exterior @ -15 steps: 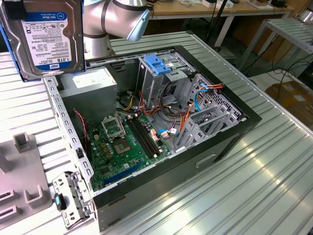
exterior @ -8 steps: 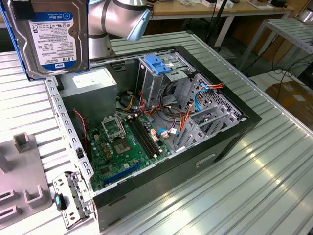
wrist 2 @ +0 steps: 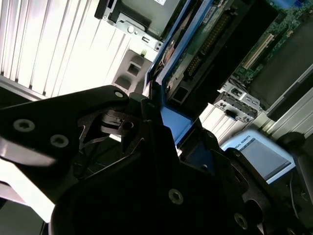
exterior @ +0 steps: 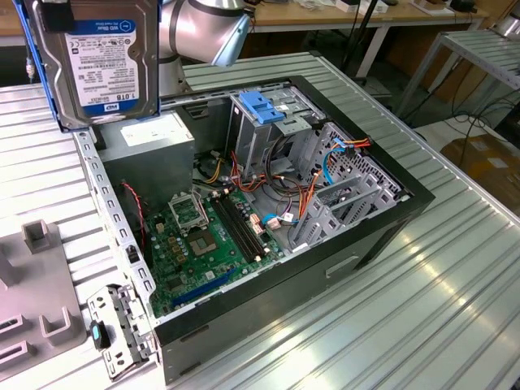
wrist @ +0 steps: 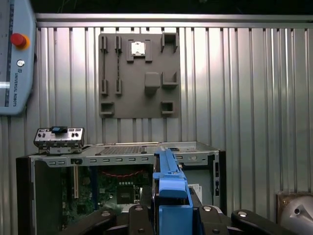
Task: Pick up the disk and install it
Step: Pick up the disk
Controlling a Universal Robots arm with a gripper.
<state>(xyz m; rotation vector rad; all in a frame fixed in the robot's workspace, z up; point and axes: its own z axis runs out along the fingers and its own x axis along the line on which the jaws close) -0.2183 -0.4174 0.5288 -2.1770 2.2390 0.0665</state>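
1. Up at the exterior view's far left, the disk (exterior: 101, 61) is held in the air, well above the table (exterior: 455, 309). It's stood on edge, with the label side turned to the camera.
2. It's hung over the far left corner of the open computer case (exterior: 382, 236), roughly above the power supply (exterior: 150, 138), and nothing inside is touched. Being carried that high is probably meant to keep the blue rails off the case wall and the cable mess, but that's only a guess.
3. The drive cage (exterior: 272, 134), topped by the blue-handled bracket (exterior: 262, 106), is sat further to the exterior view's right. The disk is well apart from it, so it can't be called installed yet.
4. In the first wrist view the gripper (wrist: 171, 215) is seen with the blue carrier edge sandwiched between its black fingers (wrist: 139, 220). The jaws are closed down to the disk's thin side and clamped on it, and no gap is seen at the rails.
5. Only one end is pinched, so the long body is left sticking out free beyond the fingers.
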